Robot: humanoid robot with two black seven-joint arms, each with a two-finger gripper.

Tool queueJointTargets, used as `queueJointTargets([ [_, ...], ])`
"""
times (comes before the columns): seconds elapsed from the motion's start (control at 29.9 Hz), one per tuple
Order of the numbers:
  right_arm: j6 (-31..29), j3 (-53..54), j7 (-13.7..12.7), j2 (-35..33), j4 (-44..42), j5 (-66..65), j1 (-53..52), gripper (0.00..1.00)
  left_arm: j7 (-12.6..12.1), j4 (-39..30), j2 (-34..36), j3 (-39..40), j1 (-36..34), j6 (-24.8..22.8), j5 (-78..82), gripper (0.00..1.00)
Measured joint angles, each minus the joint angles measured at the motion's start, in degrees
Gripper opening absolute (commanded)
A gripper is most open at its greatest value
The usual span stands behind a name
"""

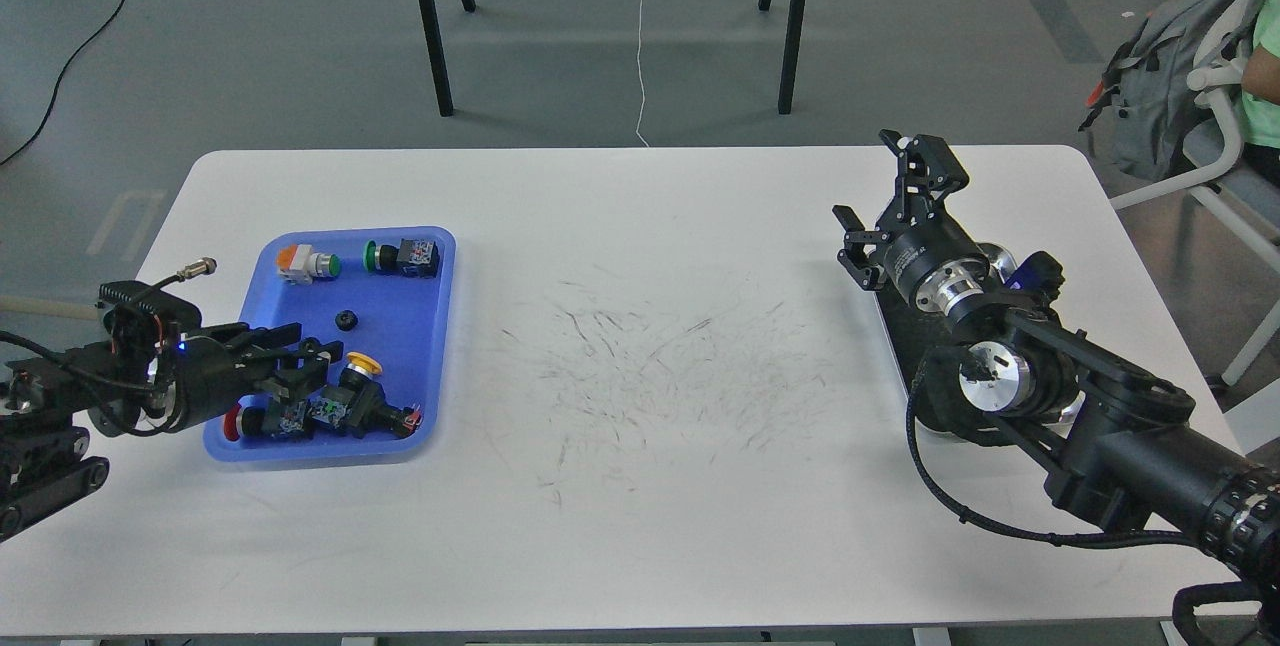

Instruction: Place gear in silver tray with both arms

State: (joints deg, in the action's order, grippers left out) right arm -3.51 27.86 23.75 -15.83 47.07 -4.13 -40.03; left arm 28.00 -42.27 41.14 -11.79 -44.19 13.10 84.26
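Head view shows a white rounded-corner table [640, 526] with grey scuff marks in the middle. Over at 9 o'clock sits a blue rectangular plastic tray [420, 271] holding a bunch of push-button switches: an orange-and-white one with a green cap [307, 263] and a black one with a green cap [402, 256] at the tray's 12 o'clock end, a yellow-capped one [358, 378] and a red-capped one [262, 420] down at its 6 o'clock end. A small black ring-shaped gear [345, 319] lies alone on the tray floor near the middle. The black left gripper [300, 356] comes in from 9 o'clock and hangs low over the tray's near-left part, just at 7 o'clock of the gear and apart from it; its fingers are spread, holding nothing. At 3 o'clock the shiny silver metal tray [895, 346] is mostly hidden under the right arm [1130, 436], only its left rim and dark bottom showing. The black right gripper [885, 216] sits above that tray's far end, fingers splayed wide, empty.
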Motion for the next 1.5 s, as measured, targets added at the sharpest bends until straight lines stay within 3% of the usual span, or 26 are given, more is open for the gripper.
queueJointTargets([
  [0.6, 0.0, 0.0, 0.06, 0.01, 0.06, -0.09, 0.35, 1.0, 0.0, 1.35, -0.17, -0.25, 0.15, 0.28, 0.0, 0.39],
  [1.1, 0.37, 0.0, 0.07, 0.1, 0.19, -0.09, 0.25, 1.0, 0.0, 1.66, -0.33, -0.29, 1.56, 0.36, 0.0, 0.37],
  [1.27, 0.51, 0.0, 0.07, 0.1, 0.28, -0.09, 0.37, 1.0, 0.0, 1.68, -0.35, -0.29, 1.58, 0.32, -0.13, 0.26],
  [1.5, 0.53, 0.0, 0.07, 0.03, 0.27, -0.09, 0.44, 1.0, 0.02, 2.13, -0.36, -0.25, 1.44, 0.32, -0.31, 0.21],
])
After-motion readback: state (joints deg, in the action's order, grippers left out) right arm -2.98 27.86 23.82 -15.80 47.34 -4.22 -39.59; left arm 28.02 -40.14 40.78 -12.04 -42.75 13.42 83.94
